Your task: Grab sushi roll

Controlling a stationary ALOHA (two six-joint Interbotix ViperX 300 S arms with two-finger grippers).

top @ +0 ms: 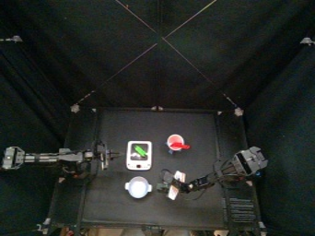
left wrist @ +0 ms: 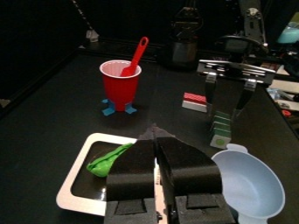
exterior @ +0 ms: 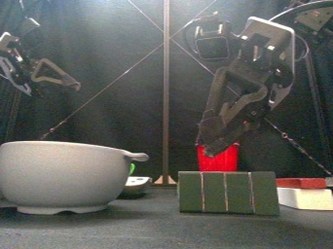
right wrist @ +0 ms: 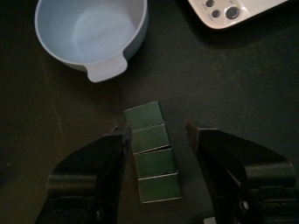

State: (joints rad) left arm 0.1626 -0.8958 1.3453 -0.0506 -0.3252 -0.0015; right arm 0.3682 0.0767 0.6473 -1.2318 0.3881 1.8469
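Both arms are black with grey and silver parts, built of blocky segments with thin dark cables looping along them, and each ends in a claw of two flat black jaws. The right claw has broad, matte jaws with squared edges that widen into angular housings toward the wrist, and from the front its arm looks chunky, with pale glints on its moulded casings. The left claw shows two smooth, rounded jaw plates with a faint sheen, set on a ribbed black base.
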